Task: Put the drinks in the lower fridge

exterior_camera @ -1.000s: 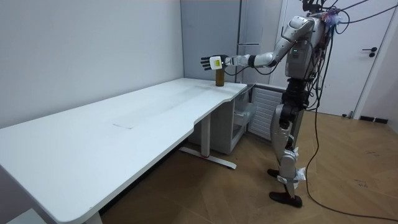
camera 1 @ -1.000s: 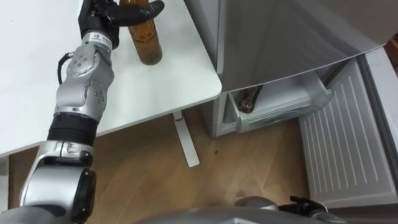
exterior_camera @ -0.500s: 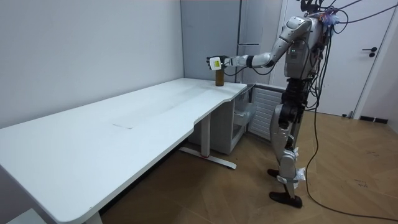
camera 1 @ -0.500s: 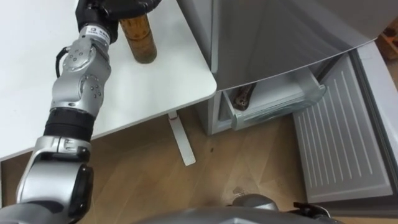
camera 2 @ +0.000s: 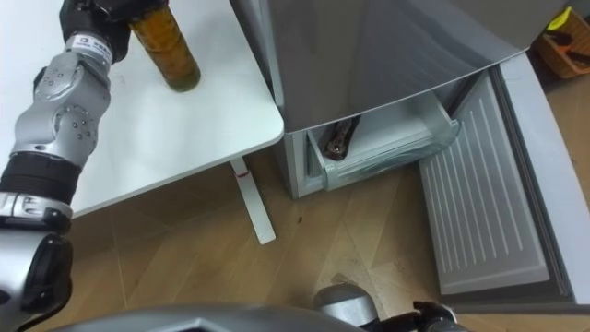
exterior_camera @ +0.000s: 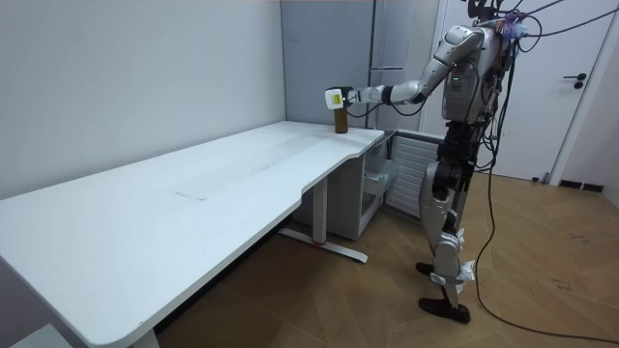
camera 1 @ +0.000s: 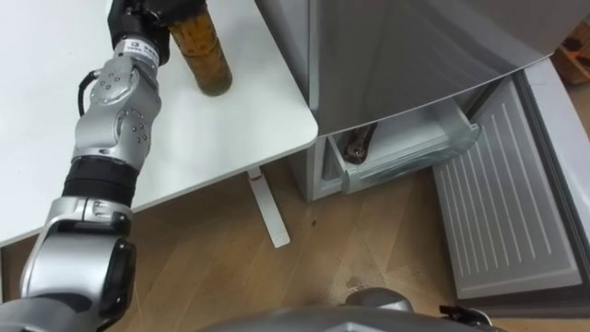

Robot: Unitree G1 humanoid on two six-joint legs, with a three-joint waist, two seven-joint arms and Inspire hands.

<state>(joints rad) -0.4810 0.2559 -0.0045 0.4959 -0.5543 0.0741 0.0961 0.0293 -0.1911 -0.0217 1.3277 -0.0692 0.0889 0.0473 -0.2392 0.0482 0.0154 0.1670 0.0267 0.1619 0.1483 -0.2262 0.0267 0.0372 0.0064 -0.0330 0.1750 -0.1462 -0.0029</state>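
Observation:
An amber drink bottle (camera 1: 206,61) stands upright on the white table (camera 1: 230,129), close to its rounded corner beside the fridge. My left hand (camera 1: 147,13) reaches out over the table and its fingers curl round the bottle's upper part, which they hide. In the room view I stand by the table's far end with my left arm stretched to the bottle (exterior_camera: 340,122) and the left hand (exterior_camera: 336,96) at its top. The lower fridge drawer (camera 1: 410,152) is pulled open, with a dark bottle-like thing (camera 1: 356,146) lying in it.
The grey fridge front (camera 1: 415,46) rises just right of the table corner. Its lower door (camera 1: 507,203) is swung open over the wooden floor at my right. The table's white foot (camera 1: 267,207) stands on the floor below the corner.
My left hand has gone from spread open beside the bottle to curled round its top. The bottle still stands on the table. The head view has shifted a little.

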